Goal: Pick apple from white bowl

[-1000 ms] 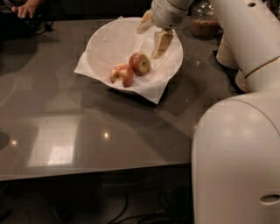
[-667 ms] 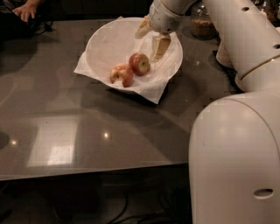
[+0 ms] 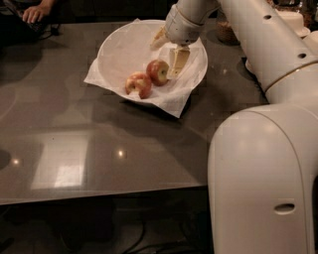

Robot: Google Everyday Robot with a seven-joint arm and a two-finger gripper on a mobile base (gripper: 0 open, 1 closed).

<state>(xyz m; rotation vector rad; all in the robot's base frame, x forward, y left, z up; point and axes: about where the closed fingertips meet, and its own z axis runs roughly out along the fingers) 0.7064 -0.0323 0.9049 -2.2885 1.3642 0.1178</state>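
One white bowl (image 3: 113,45) sat on the dark grey tabletop (image 3: 74,149), toward its far side, lined with a single crumpled white paper sheet (image 3: 171,99) whose corners spilled over the rim and lay on the surface at the near right and left. Two pieces of fruit lay inside it, at the near side of the bowl's floor. One was the apple (image 3: 158,72), whole, round and red with a paler patch. The other was a bitten apple (image 3: 139,84) just to its left and a little nearer the camera, showing pale flesh (the two looked to be touching or almost so). One white arm (image 3: 258,34) reached in from the right over the bowl's far right rim, and its end effector (image 3: 165,58) hung inside the bowl with its two fingers (image 3: 178,59) spread apart, gripping nothing. The nearer finger pointed down just beside the right flank of the whole apple; whether it touched the skin could not be told. The farther finger stood above the paper behind the apple. The robot's large rounded body (image 3: 263,183) filled the lower right of the view. One human hand (image 3: 35,12) rested at the far left edge, well apart from the bowl.
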